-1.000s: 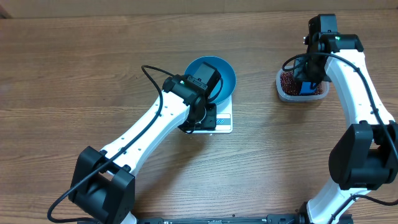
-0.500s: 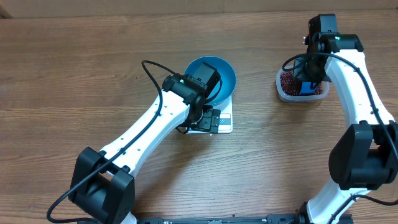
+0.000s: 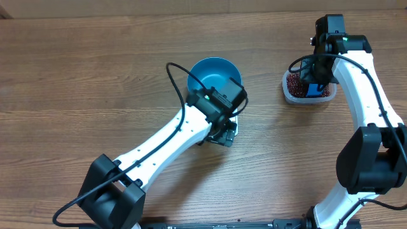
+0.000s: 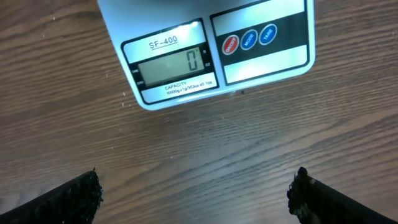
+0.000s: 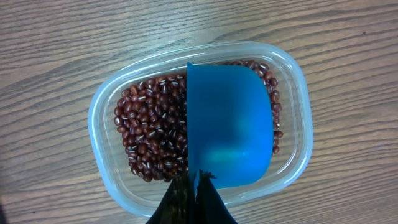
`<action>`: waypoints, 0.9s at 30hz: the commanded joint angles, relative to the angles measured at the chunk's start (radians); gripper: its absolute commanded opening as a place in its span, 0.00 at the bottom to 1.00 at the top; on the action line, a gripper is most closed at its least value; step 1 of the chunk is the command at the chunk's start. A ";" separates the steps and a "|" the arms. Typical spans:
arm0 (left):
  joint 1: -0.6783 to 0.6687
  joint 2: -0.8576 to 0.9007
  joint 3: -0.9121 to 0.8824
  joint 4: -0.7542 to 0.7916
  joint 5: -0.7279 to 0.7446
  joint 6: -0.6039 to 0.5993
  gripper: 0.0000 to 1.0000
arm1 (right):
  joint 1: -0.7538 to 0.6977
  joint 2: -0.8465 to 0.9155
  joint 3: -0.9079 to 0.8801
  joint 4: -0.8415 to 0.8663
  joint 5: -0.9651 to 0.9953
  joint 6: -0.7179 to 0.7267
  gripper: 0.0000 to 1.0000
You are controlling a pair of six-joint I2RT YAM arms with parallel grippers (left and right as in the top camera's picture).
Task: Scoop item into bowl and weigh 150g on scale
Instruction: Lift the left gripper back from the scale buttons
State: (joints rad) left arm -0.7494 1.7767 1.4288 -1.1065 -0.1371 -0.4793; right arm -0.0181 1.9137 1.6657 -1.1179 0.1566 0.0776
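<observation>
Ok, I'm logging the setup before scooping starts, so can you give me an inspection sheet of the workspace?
Surface: wooden table, brown grain.
Job's things: blue bowl looks empty; scale display reads 0; beans lie in the clear tub, with the blue scoop over them.
Clutter: nothing seen.
Grippers: left gripper open and empty, in front of the scale; right gripper shut on the scoop's near end.
Cables: black cable loops off the left arm; second cable loops by the right arm.
Surroundings: nothing seen.
</observation>
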 commanded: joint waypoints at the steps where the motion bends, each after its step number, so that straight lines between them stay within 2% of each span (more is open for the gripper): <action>1: 0.005 -0.029 -0.027 0.025 -0.056 -0.029 1.00 | -0.006 0.014 -0.024 -0.002 0.026 0.000 0.04; 21: 0.016 -0.028 -0.036 0.041 -0.053 -0.030 1.00 | -0.006 0.014 -0.022 0.002 0.027 0.000 0.04; 27: 0.016 -0.029 -0.036 0.041 -0.053 -0.030 1.00 | -0.033 0.014 0.039 -0.046 0.031 -0.008 0.04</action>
State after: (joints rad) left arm -0.7372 1.7763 1.3991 -1.0683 -0.1696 -0.4953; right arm -0.0200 1.9141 1.6711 -1.1408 0.1566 0.0742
